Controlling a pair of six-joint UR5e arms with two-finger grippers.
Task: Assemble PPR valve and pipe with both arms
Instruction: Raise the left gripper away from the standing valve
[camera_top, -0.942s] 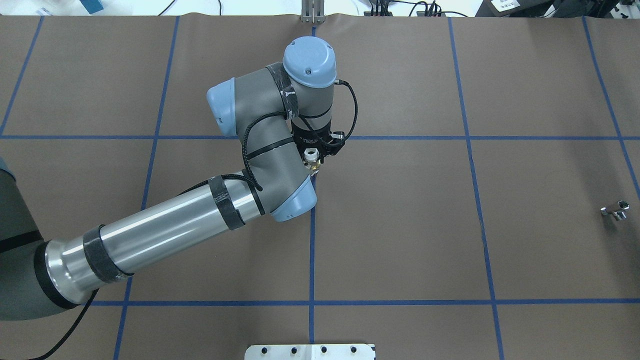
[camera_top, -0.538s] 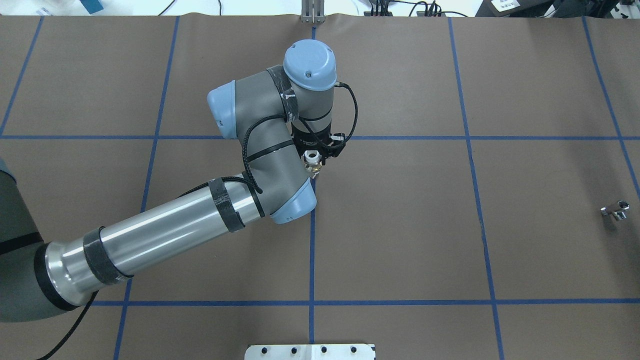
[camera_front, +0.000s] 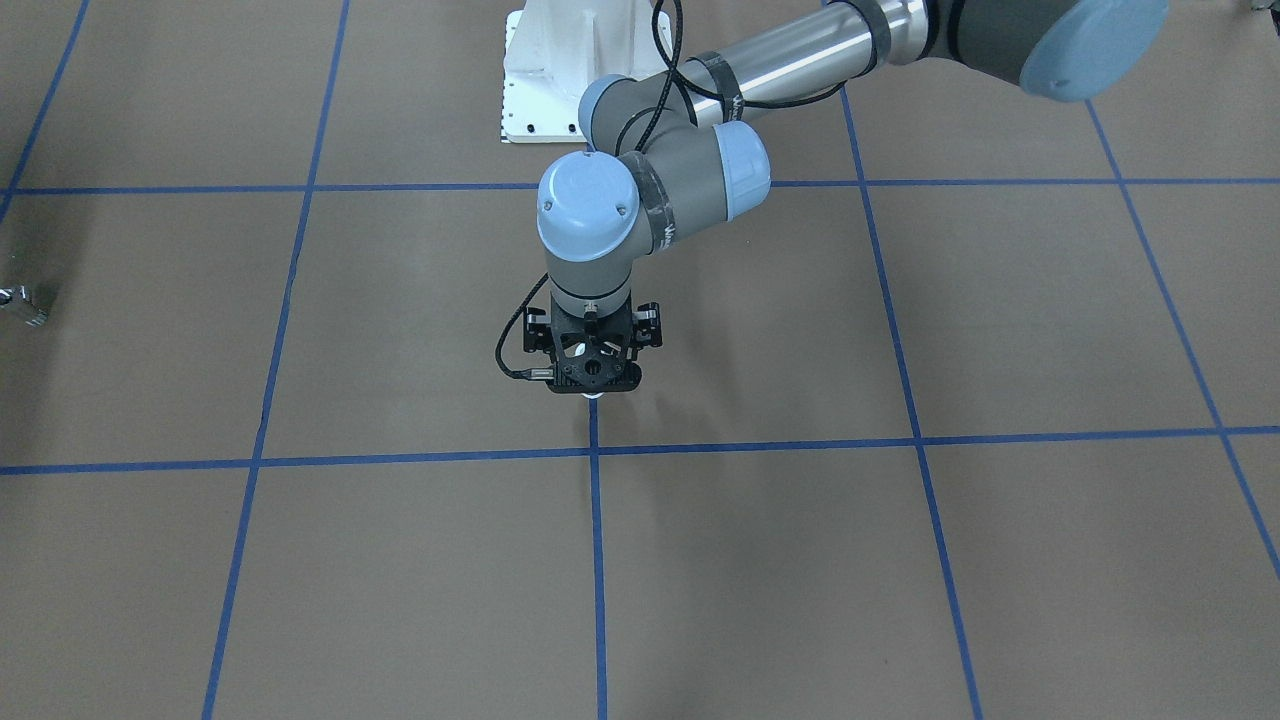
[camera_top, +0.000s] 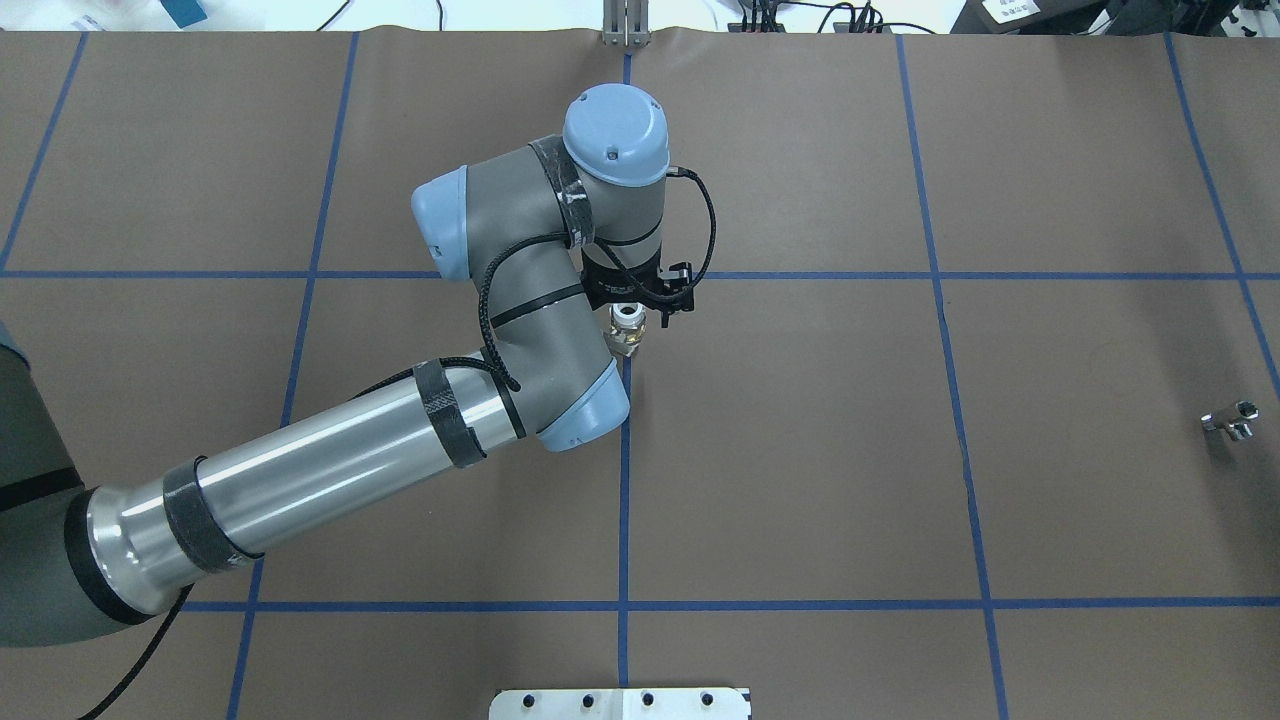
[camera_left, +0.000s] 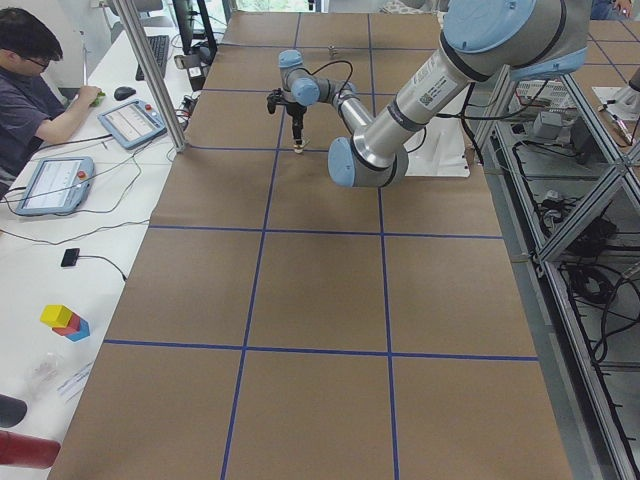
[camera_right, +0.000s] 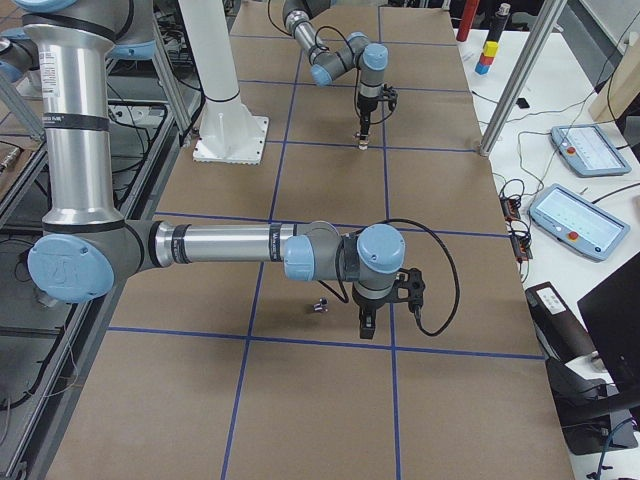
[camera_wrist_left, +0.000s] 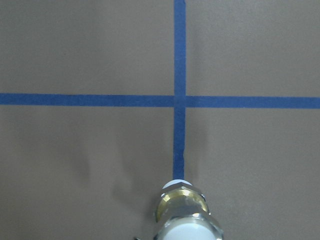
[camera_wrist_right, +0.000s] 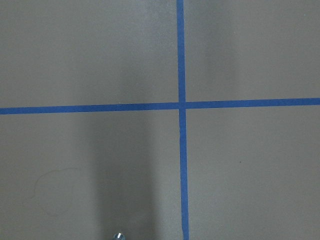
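I can't read any text, brand or number here. The left arm (camera_front: 690, 175) has white lettering (camera_front: 667, 225) on the dark band at its wrist joint, but it is too small and skewed for me to make out. In the exterior left view, a white label (camera_left: 432, 72) on that arm's tube has dark print I can't read either.
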